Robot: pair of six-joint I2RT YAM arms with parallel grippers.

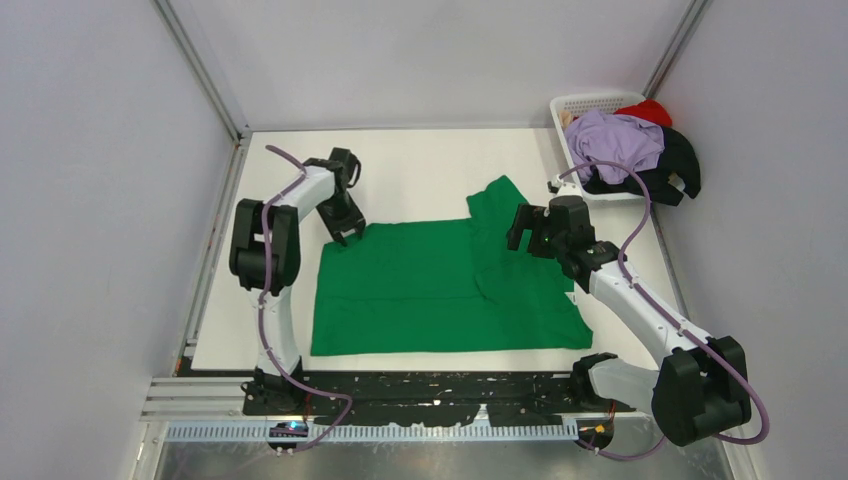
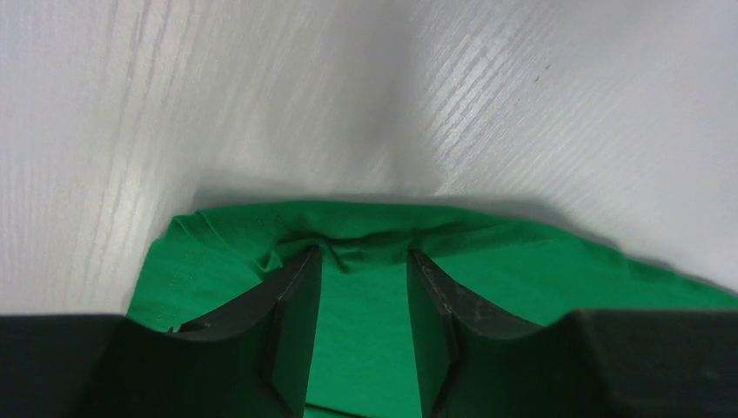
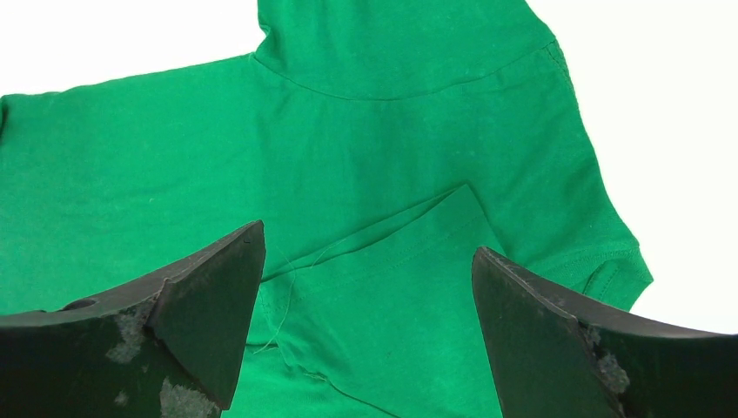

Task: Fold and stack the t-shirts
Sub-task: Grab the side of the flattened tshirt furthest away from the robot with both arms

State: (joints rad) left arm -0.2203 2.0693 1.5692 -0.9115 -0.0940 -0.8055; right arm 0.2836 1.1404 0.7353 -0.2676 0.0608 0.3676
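A bright green t-shirt (image 1: 430, 290) lies spread flat on the white table, one sleeve pointing to the far side. My left gripper (image 1: 345, 234) is at its far left corner. In the left wrist view the gripper (image 2: 364, 258) is closing, its tips down on the shirt's puckered edge (image 2: 365, 228), with cloth lying between the fingers. My right gripper (image 1: 528, 240) hovers open and empty over the shirt's right part. In the right wrist view it (image 3: 367, 246) is above a folded-over flap of the shirt (image 3: 392, 131). Lilac (image 1: 615, 140), black (image 1: 682, 165) and red (image 1: 650, 110) shirts are heaped in the basket.
A white lattice basket (image 1: 580, 101) stands at the table's far right corner, with the black shirt hanging over its side. Grey walls with metal frame posts close in the left, back and right. Bare white table (image 1: 420, 170) lies beyond the shirt.
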